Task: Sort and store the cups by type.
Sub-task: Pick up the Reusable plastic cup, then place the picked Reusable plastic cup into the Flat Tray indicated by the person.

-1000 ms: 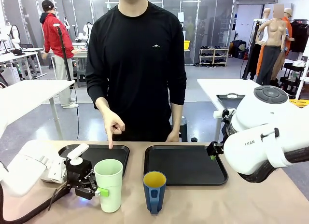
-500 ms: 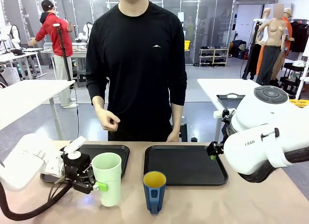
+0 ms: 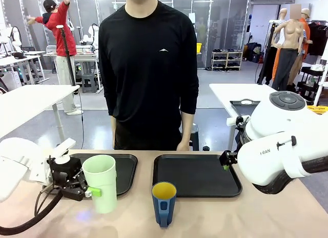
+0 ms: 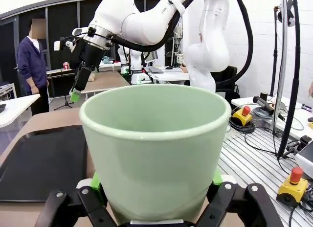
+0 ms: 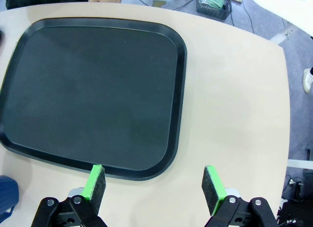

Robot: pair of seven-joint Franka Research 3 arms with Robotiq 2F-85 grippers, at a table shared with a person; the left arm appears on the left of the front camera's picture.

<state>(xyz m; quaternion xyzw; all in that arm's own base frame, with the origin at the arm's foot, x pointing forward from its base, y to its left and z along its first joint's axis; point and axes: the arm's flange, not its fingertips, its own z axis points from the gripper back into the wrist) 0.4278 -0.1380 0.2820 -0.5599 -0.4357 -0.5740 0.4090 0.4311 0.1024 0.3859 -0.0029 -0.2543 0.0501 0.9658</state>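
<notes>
My left gripper [image 3: 91,190] is shut on the tall mint-green tumbler [image 3: 100,182], which is held upright in the air just in front of the left black tray [image 3: 125,166]. In the left wrist view the tumbler [image 4: 154,139] sits between the green pads [image 4: 95,180] of my left gripper [image 4: 155,183]. The dark blue cup [image 3: 164,203], yellow inside, stands on the table in front of the right black tray [image 3: 197,175]. My right gripper [image 3: 225,160] hangs open over that tray's right edge. In the right wrist view my right gripper [image 5: 154,185] is open above the tray [image 5: 93,90], and the blue cup [image 5: 7,195] shows at the lower left.
A person in a black top [image 3: 148,68] stands at the far side of the table with arms lowered. Bare tabletop [image 3: 266,217] lies to the right of the blue cup. My right arm's bulky body [image 3: 282,145] fills the right side.
My left gripper carried the tumbler left and away from the blue cup, toward the left tray. The person's pointing hand drew back to the side. The right arm stayed still.
</notes>
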